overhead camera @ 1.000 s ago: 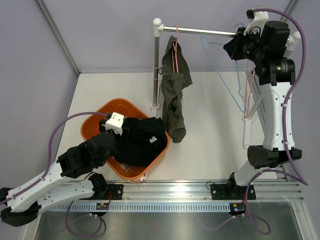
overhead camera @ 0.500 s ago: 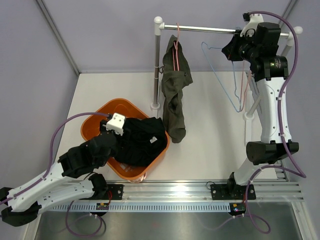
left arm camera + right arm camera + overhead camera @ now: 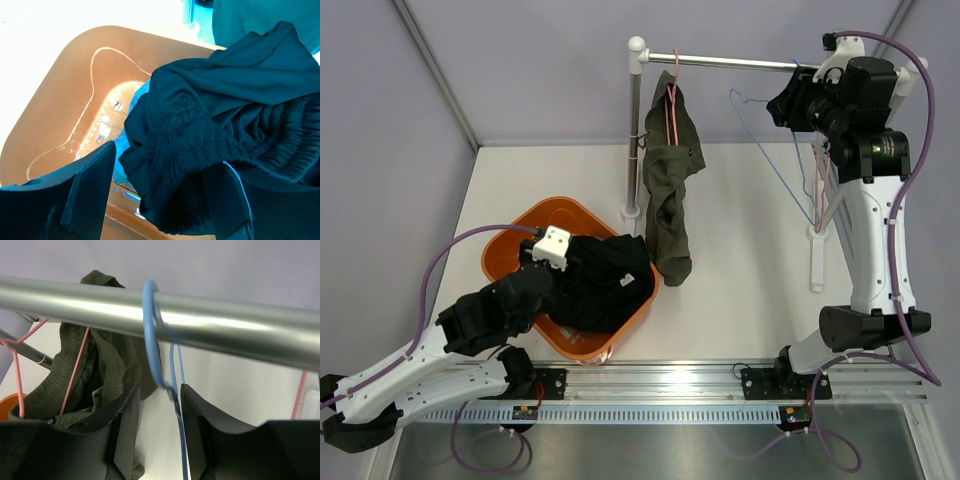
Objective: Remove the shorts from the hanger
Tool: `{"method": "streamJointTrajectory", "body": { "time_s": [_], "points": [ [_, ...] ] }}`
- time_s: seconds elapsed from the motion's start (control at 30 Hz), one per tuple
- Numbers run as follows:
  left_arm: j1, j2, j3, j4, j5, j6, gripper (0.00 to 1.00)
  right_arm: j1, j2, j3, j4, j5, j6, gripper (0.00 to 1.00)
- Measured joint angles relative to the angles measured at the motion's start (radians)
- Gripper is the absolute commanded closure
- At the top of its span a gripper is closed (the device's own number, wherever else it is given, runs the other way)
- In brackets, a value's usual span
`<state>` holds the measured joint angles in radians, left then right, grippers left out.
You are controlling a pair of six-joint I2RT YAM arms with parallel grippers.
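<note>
Shorts (image 3: 220, 125) lie bunched within the spread left tool (image 3: 160, 200).

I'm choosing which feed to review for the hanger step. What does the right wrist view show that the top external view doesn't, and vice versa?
Only the right wrist: the blue hanger has its hook over the rail, its neck running down between the open right gripper's fingers. Only the top external: the orange basin holding black shorts, and the blue hanger's whole triangle. Both: the rail, the blue hanger, and olive shorts on a pink hanger.
</note>
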<state>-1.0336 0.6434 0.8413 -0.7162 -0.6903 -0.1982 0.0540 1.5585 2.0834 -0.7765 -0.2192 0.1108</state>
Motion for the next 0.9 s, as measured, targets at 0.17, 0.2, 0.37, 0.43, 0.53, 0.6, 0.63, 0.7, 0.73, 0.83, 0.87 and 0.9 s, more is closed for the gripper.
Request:
{"method": "streamJointTrajectory", "body": {
  "time_s": [0.17,0.2,0.37,0.43,0.53,0.6,0.63,0.7,0.73,0.83,0.87,0.9],
  "points": [
    [0.001,0.0,0.0,0.0,0.0,0.0,0.28,0.0,-0.089,-0.027,0.013,0.046,0.019,0.46],
    [0.002,0.0,0.0,0.0,0.0,0.0,0.28,0.0,-0.106,-0.032,0.014,0.053,0.023,0.46],
    [0.002,0.0,0.0,0.0,0.0,0.0,0.27,0.024,-0.211,-0.056,0.047,0.097,0.045,0.45],
    [0.002,0.0,0.0,0.0,0.0,0.0,0.27,0.087,-0.237,-0.056,0.06,0.133,0.047,0.44],
    [0.005,0.001,0.0,0.0,0.0,0.0,0.27,0.226,-0.234,-0.035,0.07,0.185,0.042,0.43],
    [0.008,0.004,0.0,0.0,0.0,0.0,0.26,0.306,-0.204,-0.011,0.078,0.213,0.042,0.43],
    [0.008,0.006,0.0,0.0,0.0,0.0,0.26,0.343,-0.183,0.0,0.083,0.224,0.042,0.43],
    [0.008,0.012,0.0,0.0,0.0,0.0,0.26,0.392,-0.129,0.019,0.09,0.249,0.041,0.43],
    [0.008,0.013,0.0,0.0,0.0,0.0,0.26,0.407,-0.105,0.021,0.098,0.257,0.039,0.43],
    [0.008,0.015,0.0,0.0,0.0,0.0,0.26,0.447,-0.018,0.024,0.118,0.284,0.032,0.42],
    [0.009,0.015,0.0,0.0,0.0,0.0,0.26,0.458,0.009,0.025,0.122,0.291,0.029,0.42],
    [0.009,0.015,0.0,-0.001,0.0,0.0,0.26,0.47,0.039,0.029,0.126,0.303,0.025,0.42]
  ]
}}
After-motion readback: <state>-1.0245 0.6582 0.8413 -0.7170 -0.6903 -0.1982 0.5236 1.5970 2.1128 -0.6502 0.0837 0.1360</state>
